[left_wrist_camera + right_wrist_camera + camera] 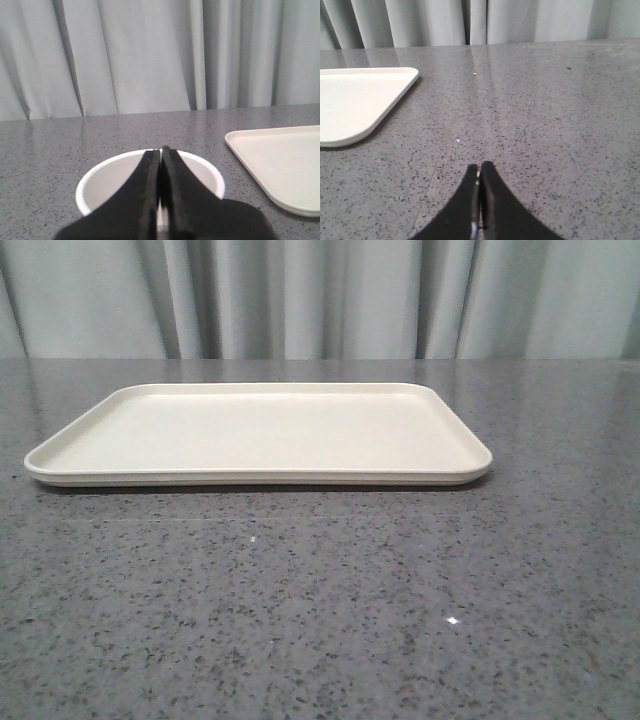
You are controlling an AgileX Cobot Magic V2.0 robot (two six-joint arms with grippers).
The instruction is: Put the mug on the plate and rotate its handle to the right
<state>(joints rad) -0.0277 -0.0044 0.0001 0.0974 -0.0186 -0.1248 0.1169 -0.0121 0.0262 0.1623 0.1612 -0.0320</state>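
The cream plate (260, 430) lies flat and bare in the middle of the grey table. The white mug (107, 180) shows only in the left wrist view, upright on the table, off the plate's (280, 160) corner. I see into its open top. Its handle and face print are hidden. My left gripper (161, 150) is shut, its fingers pressed together over the mug's opening with nothing between them. My right gripper (480, 167) is shut and empty over bare table, beside the plate's other corner (355, 100). Neither gripper nor the mug shows in the front view.
A pale grey curtain (320, 300) hangs behind the table's far edge. The speckled grey tabletop (320, 620) stretches in front of the plate.
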